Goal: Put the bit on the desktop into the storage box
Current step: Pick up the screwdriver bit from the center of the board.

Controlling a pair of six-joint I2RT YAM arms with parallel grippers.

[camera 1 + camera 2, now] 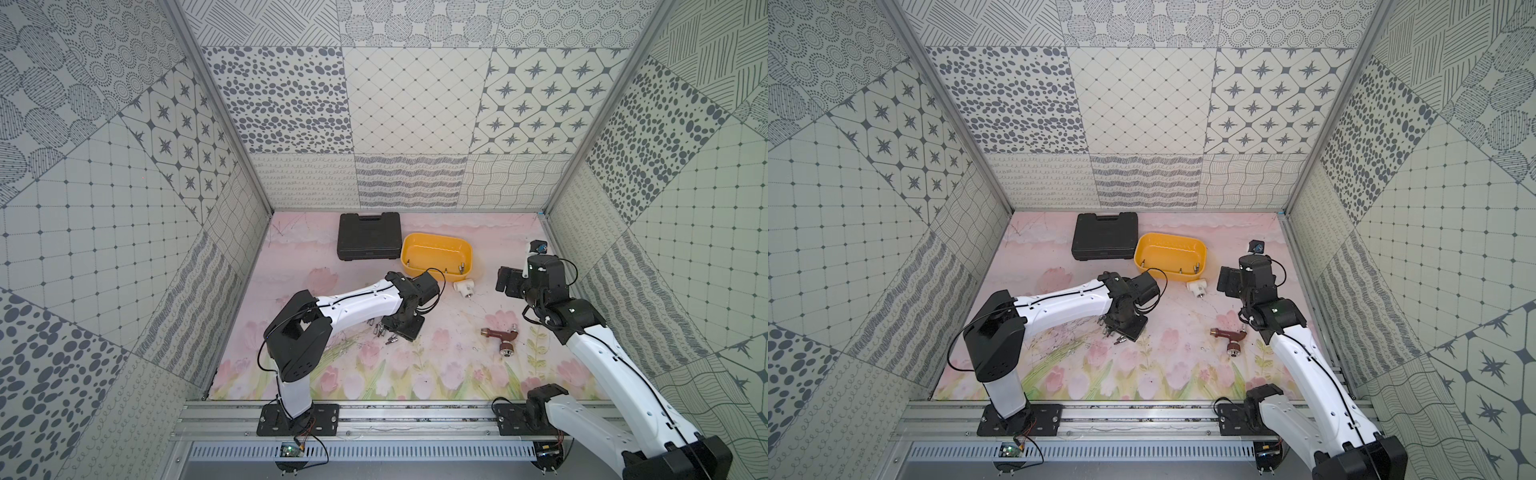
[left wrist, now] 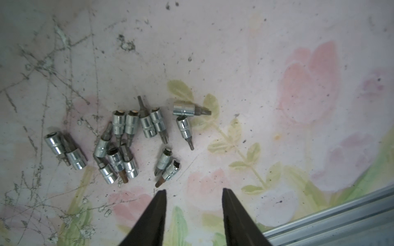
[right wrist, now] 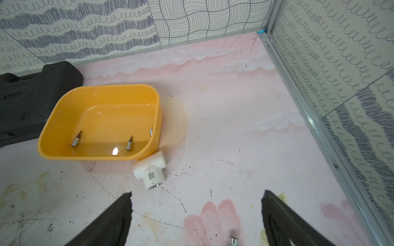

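The left gripper has its two black fingers apart and holds nothing. It is just beside a pile of small shiny silver metal bits on the pink flowery table. The right gripper is wide open and empty. The shallow yellow plastic storage box sits well apart from the pile, with three more bits inside.

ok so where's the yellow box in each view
In a top view: yellow box far centre, beside the black case.
In a top view: yellow box, same place.
Left wrist: not in it.
Right wrist: yellow box next to the black case.
Landmark: white pipe fitting by its near corner.
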